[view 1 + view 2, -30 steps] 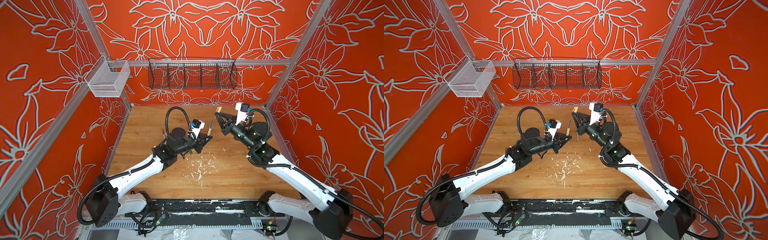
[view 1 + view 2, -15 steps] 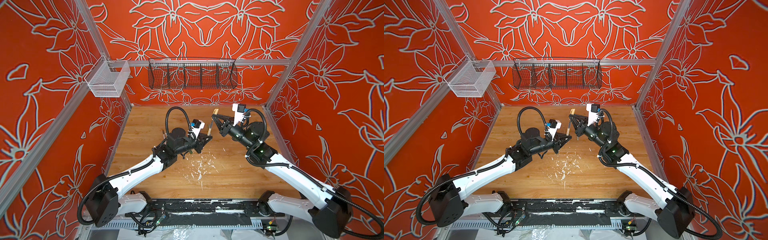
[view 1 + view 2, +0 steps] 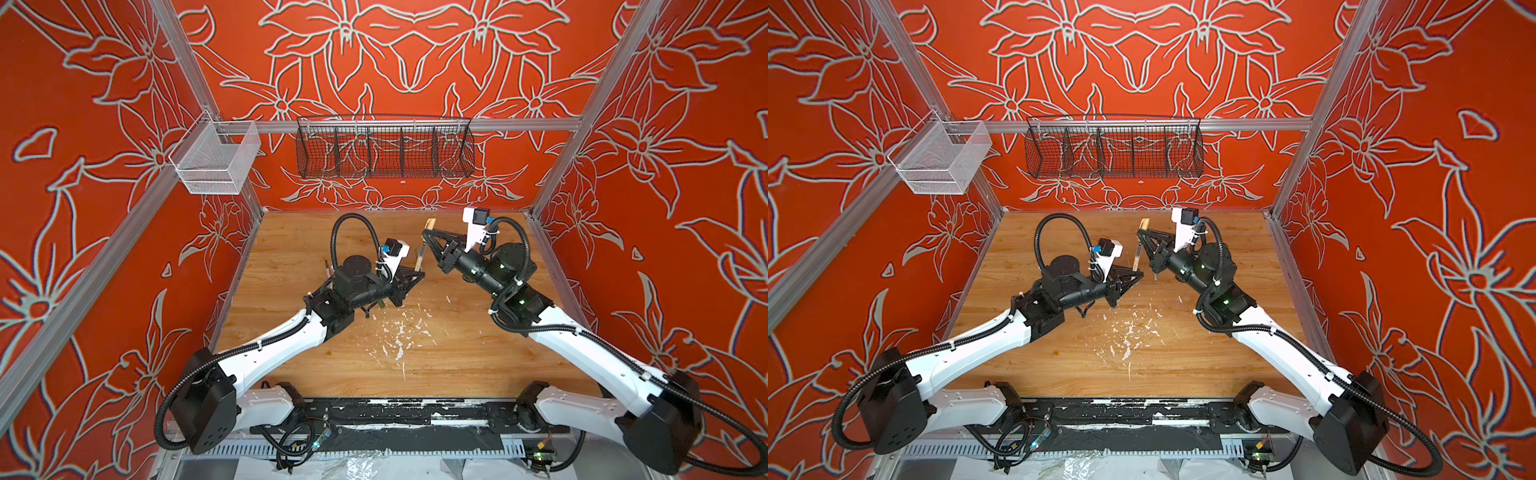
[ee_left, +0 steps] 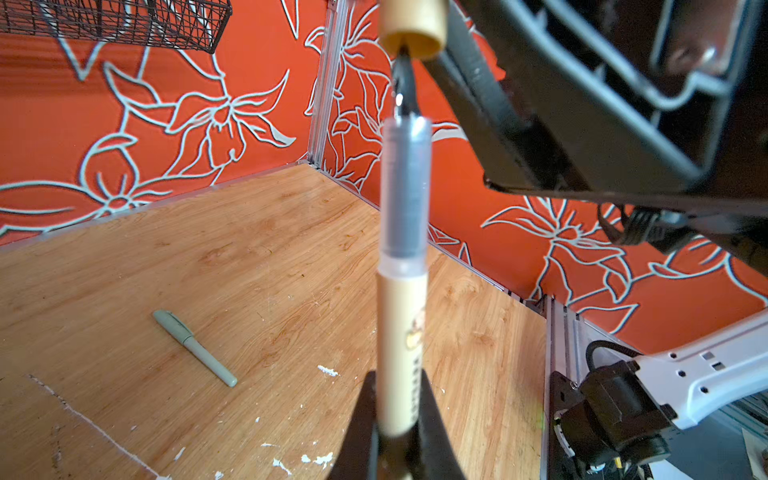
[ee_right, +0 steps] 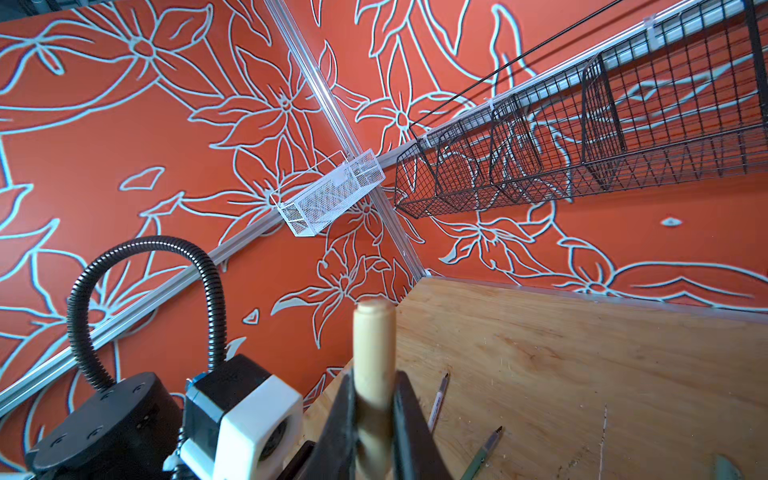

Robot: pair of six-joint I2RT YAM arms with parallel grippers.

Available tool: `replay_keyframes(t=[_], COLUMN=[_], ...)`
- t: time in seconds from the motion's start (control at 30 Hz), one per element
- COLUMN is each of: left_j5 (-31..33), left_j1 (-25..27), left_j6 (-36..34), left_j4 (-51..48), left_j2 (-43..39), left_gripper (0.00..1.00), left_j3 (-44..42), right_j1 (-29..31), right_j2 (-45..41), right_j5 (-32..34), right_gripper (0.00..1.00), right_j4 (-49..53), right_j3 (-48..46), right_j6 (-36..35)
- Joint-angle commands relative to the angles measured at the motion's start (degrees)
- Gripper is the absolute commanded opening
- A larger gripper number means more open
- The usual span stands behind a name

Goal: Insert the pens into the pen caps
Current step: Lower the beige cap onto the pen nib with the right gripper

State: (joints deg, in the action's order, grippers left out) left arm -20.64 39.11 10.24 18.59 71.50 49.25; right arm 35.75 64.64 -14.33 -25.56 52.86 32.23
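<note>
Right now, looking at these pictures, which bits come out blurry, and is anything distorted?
Left wrist view: the tan pen close to the lens is soft, while the green pen on the table is crisper. Right wrist view: the tan cap is blurred, the black wire basket sharp. Both top views: even light, soft shadows, frame posts splaying outward.

Under my arms the wooden tabletop (image 3: 291, 257) is speckled with white paint flecks (image 3: 399, 332) near its middle. A light green pen (image 4: 195, 349) lies flat on the wood. A pale pen (image 5: 438, 401) and a dark green pen (image 5: 484, 451) lie near each other, apart, dark tips bare.
</note>
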Motion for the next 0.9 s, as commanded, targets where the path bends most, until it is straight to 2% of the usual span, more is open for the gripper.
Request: replay_keyframes(t=[0.0, 0.87], left_j5=[-0.14, 0.58], left_j1=[0.44, 0.39], left_j6=[-0.61, -0.75], left_j4=[1.71, 1.27], left_j2=[-1.01, -0.85], left_gripper=[0.00, 0.00], left_j3=[0.22, 0.34], right_j1=[0.44, 1.25], right_j2=[-0.50, -1.80], right_j5=[-0.86, -4.52], right_gripper=[0.14, 0.14], right_j4=[-0.34, 1.31], right_j3=[-0.55, -3.55], right_j6=[1.20, 4.22])
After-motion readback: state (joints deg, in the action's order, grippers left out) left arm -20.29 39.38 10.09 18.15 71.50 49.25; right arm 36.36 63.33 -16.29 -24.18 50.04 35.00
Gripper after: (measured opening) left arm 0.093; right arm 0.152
